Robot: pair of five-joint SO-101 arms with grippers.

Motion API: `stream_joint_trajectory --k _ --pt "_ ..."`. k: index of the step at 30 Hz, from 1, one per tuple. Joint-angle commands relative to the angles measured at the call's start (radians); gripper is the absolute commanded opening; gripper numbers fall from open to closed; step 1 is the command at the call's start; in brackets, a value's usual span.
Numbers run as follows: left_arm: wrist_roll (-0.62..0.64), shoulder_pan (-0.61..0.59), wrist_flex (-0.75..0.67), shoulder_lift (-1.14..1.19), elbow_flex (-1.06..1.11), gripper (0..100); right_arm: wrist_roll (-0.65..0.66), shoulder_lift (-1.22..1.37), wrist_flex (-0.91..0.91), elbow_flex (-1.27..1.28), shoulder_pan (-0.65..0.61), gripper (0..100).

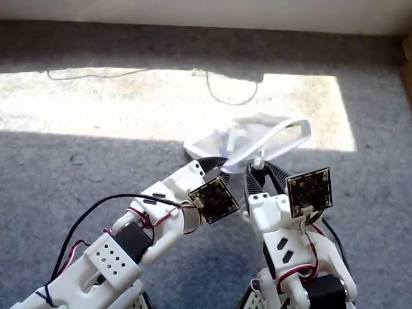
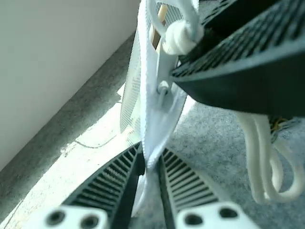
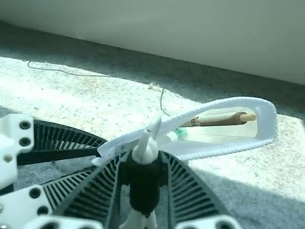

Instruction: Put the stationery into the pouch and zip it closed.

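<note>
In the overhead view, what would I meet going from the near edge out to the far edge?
White right arm with red and black wires → translucent white mesh pouch → thin dark cable on the sunlit patch of grey carpet → pale wall strip.

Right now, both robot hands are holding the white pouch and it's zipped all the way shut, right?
Not quite. The left gripper and the right gripper both hold the white pouch, but it isn't zipped all the way shut. The right wrist view shows its mouth gaping open at the far end, with a wooden pencil inside.
</note>
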Motion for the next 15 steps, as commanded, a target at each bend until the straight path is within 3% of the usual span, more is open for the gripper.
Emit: stream_joint_trajectory --k 1,15 --pt "0.017 -0.033 -0.006 -0.021 -0.008 1 -0.014 -0.016 -0.051 -0.007 0.047 0.5" --pt "0.015 -0.064 0.032 -0.022 -0.018 1 -0.058 -0.015 -0.248 0.114 0.222 0.5"
